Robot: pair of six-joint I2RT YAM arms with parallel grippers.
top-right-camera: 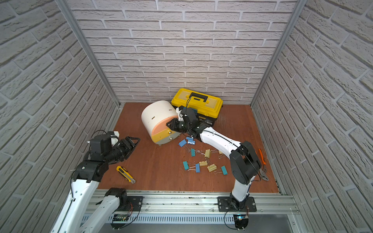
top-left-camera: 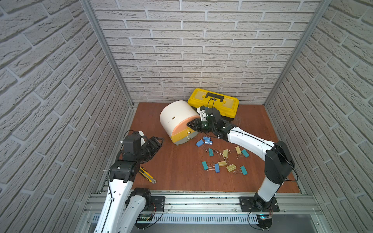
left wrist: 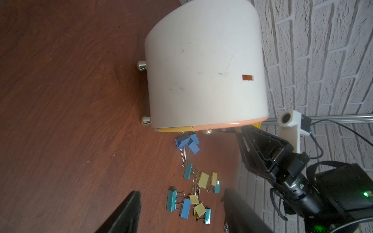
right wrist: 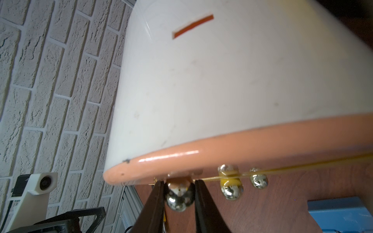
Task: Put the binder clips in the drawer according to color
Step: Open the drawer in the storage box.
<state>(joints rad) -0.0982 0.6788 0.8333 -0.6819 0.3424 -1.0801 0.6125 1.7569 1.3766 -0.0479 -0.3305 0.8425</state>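
Observation:
The drawer cabinet (top-left-camera: 177, 117) is a white drum tipped on the wood floor, its peach, yellow and grey fronts facing the clips. My right gripper (top-left-camera: 190, 124) is at the peach front, and in the right wrist view its fingers (right wrist: 159, 193) press both sides of the peach drawer's metal knob (right wrist: 178, 194). The binder clips (top-left-camera: 222, 159), pale yellow, teal and blue, lie scattered on the floor just in front of the cabinet, and also show in the left wrist view (left wrist: 193, 191). My left gripper (top-left-camera: 160, 141) hovers left of the cabinet, open and holding nothing.
A yellow-black toolbox (top-left-camera: 214, 102) stands behind the cabinet against the back wall. A yellow-black utility knife (top-right-camera: 126, 174) lies near my left arm. Orange-handled pliers (top-right-camera: 262, 167) lie by the right wall. Brick-pattern walls close in three sides.

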